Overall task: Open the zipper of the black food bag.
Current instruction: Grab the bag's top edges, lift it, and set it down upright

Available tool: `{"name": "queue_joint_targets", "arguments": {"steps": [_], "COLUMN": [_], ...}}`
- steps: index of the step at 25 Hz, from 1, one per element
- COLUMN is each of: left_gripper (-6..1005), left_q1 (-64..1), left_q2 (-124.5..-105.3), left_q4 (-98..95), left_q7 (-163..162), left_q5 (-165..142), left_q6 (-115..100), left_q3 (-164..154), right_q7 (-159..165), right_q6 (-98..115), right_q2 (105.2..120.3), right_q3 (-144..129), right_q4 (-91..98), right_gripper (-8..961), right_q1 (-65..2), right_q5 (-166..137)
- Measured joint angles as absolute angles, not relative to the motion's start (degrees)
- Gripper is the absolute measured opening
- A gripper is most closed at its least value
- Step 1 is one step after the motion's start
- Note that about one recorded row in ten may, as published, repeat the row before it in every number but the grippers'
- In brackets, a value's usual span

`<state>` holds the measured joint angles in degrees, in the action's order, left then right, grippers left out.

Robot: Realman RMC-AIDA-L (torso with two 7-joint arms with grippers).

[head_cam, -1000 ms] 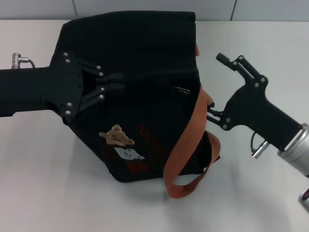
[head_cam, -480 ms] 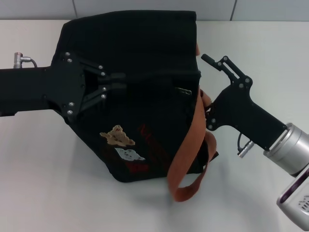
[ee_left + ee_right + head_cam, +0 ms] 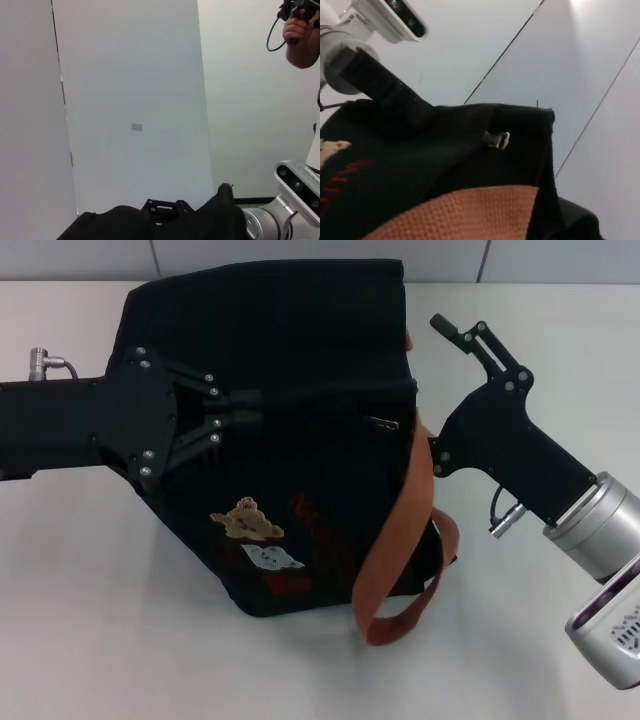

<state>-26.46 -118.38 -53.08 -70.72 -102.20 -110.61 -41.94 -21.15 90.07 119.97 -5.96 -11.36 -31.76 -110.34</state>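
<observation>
The black food bag (image 3: 300,340) lies on the white table, its bear patch (image 3: 246,521) facing me. My left gripper (image 3: 243,408) reaches in from the left, and its fingers pinch the raised fabric ridge along the bag's top. The zipper's small silvery pull tab (image 3: 378,424) sits near the bag's right end, and it shows again in the right wrist view as the pull tab (image 3: 496,139). My right gripper (image 3: 434,390) stands open just right of the bag. One of its fingers (image 3: 470,338) points up and back, and the other is behind the orange-brown strap (image 3: 400,530).
The strap loops off the bag's front right corner onto the bare table (image 3: 100,640). A tiled wall (image 3: 320,258) runs behind the table. In the left wrist view a person's hand (image 3: 300,35) holds a device at the far upper corner.
My right gripper moved in toward the bag's right end and then rose slightly and tilted. The strap loop shifted slightly. The left gripper kept its hold.
</observation>
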Motion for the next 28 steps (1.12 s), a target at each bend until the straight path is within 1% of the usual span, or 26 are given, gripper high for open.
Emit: {"name": "queue_joint_targets", "arguments": {"steps": [12,17,23,28], "left_gripper": [81,80,80,80], "left_q1": [-26.72,-26.96,-27.32,-27.34], "left_q2": [-118.29,-118.29,-118.3,-118.37], "left_q4": [-53.08,-53.02,-52.93,-52.9], "left_q7": [-70.7,-70.67,-70.66,-70.66], "left_q5": [-102.21,-102.29,-102.46,-102.48], "left_q6": [-109.75,-109.31,-109.26,-109.24], "left_q3": [-41.92,-41.84,-41.83,-41.84], "right_q7": [-21.26,-22.63,-25.5,-25.54], "right_q6": [90.07,90.09,90.09,89.56], "right_q2": [119.97,119.97,119.97,119.97], "right_q3": [-6.56,-6.74,-6.77,-6.77], "right_q4": [-11.16,-11.08,-11.34,-11.34], "right_gripper": [831,674,443,218], "right_q1": [-31.53,-31.2,-31.14,-31.37], "right_q5": [-110.69,-111.6,-112.91,-113.85]}}
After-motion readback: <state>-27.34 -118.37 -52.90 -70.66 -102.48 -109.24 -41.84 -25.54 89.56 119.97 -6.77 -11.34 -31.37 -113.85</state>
